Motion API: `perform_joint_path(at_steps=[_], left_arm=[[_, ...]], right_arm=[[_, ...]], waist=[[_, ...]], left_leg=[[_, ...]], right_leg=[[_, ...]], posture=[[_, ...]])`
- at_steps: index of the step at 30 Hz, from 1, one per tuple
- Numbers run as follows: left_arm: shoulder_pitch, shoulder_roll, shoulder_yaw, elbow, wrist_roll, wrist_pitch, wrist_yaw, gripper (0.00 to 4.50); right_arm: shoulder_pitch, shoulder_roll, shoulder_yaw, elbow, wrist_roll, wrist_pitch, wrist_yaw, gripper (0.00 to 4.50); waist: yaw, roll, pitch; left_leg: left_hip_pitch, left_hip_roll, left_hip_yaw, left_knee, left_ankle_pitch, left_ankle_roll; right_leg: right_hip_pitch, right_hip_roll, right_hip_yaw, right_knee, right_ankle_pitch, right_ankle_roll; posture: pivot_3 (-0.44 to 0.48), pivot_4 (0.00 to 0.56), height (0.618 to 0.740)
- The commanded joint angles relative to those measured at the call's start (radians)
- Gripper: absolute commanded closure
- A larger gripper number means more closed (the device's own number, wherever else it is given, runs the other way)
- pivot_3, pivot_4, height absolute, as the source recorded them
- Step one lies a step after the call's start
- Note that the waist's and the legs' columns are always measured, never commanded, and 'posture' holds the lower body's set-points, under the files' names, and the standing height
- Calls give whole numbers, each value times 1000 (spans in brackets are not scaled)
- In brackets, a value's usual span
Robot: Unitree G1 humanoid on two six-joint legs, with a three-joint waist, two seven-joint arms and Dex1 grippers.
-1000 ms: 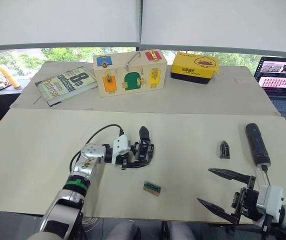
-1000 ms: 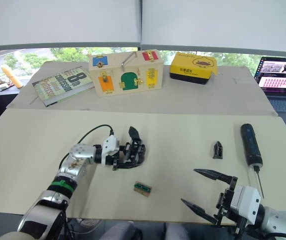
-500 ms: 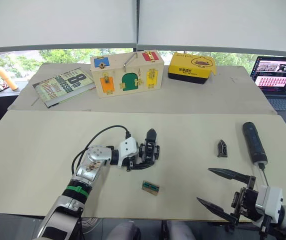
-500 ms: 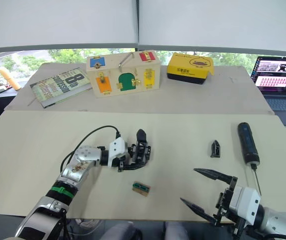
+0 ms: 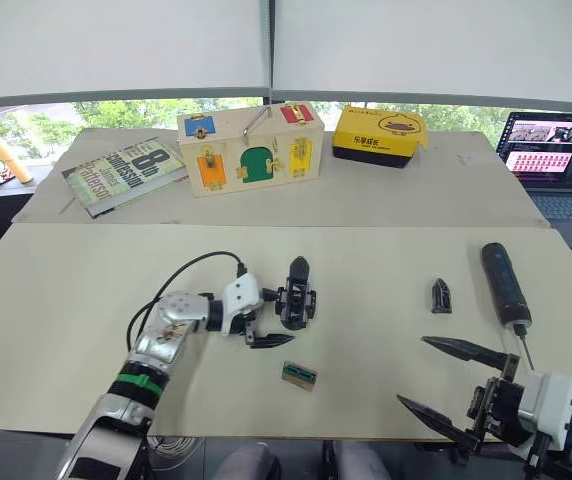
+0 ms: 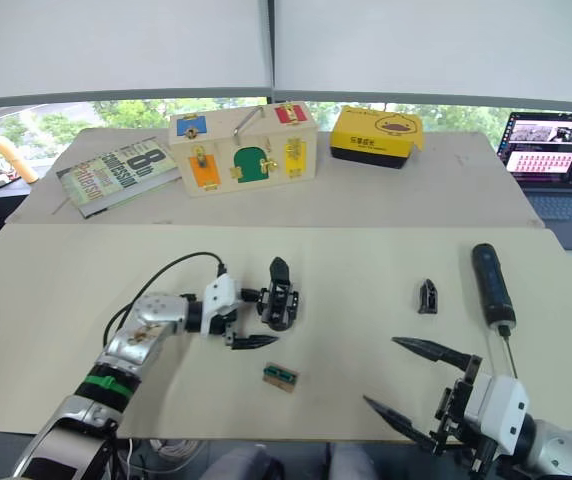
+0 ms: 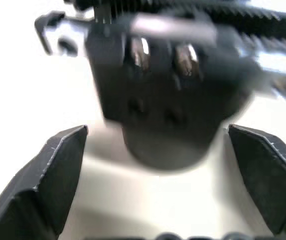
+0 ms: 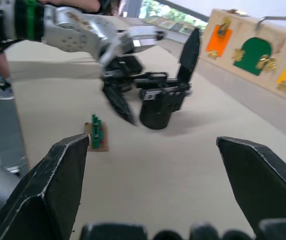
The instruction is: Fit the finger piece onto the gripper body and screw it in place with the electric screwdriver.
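The left gripper point(image 5: 269, 325) is spread wide around the black blocky gripper body point(image 5: 296, 300), which stands between its fingers, seemingly untouched. The right gripper point(image 5: 446, 385) is held open near the table edge; the small black wedge-shaped finger piece point(image 5: 440, 295) and the long black electric screwdriver point(image 5: 505, 286) lie beyond it.

A: In the left wrist view the gripper body point(image 7: 168, 95) is a blur, cut off at the picture's edge; its details cannot be read.

B: And the finger piece point(image 5: 441, 296)?

A: It does not show in that view. The laptop point(image 5: 556, 160) is cropped by the frame's edge.
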Motion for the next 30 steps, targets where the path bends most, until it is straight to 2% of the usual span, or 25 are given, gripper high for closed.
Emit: perform_joint_path(at_steps=[1,4,6,9,12,15,19,21,23,26,30], left_arm=[[62,106,68,-58,-81,8,-104,25],[83,196,144,-56,-147,-13,-173,25],[72,244,211,-106,-250,58,-225,25],[66,326,239,-235,-336,175,-289,25],[66,358,263,-362,-436,320,-271,25],[76,373,276,-460,-494,403,-250,25],[66,357,289,-531,-545,464,-204,25],[53,348,296,-555,-569,486,-176,25],[40,343,300,-574,-588,512,-150,25],[27,335,298,-587,-593,524,-124,25],[24,321,288,-603,-593,532,-104,25]], right_arm=[[47,21,-78,-64,40,11,-51,0],[84,79,-129,-106,49,52,-172,0],[113,106,-160,-133,23,126,-267,0],[181,131,-156,-154,27,179,-292,0],[231,151,-153,-155,43,182,-278,0],[223,117,-173,-183,71,370,-405,0],[124,-8,-207,-214,196,662,-561,0],[30,-92,-223,-200,309,841,-666,0],[-98,-192,-231,-158,467,1032,-789,0],[-302,-304,-197,-59,649,1218,-934,0],[-604,-385,-60,148,835,1436,-1145,0]], waist=[[-2,0,0],[-3,0,0],[-2,0,0],[4,-1,1],[7,1,1],[1,1,1],[-18,0,1],[-17,0,1],[-19,0,2],[-16,-2,3],[-11,-2,3]], left_leg=[[0,0,0,0,0,0],[1,0,0,-1,0,0],[1,0,0,-1,0,-1],[1,0,0,-1,-4,-7],[1,-2,0,-2,-4,-6],[2,-1,1,-2,-4,-5],[3,-1,3,-2,-5,-7],[4,0,4,-3,-5,-8],[5,0,4,-4,-4,-8],[5,0,4,-3,-4,-7],[2,1,4,-4,0,0]], right_leg=[[0,0,0,1,0,0],[0,0,0,1,-1,-1],[0,0,0,2,-1,-2],[0,0,0,2,-1,-1],[0,0,1,2,-1,-1],[1,0,2,1,-2,-1],[1,1,7,2,-2,-1],[1,1,8,2,-2,-1],[1,2,8,2,-2,-1],[2,1,8,2,-2,-1],[0,1,8,0,-2,-2]], posture=[[0,150,740],[0,150,740],[0,150,740],[0,150,740],[0,150,740],[0,150,740],[0,150,740],[0,150,740],[0,150,740],[0,150,740],[0,150,740]])
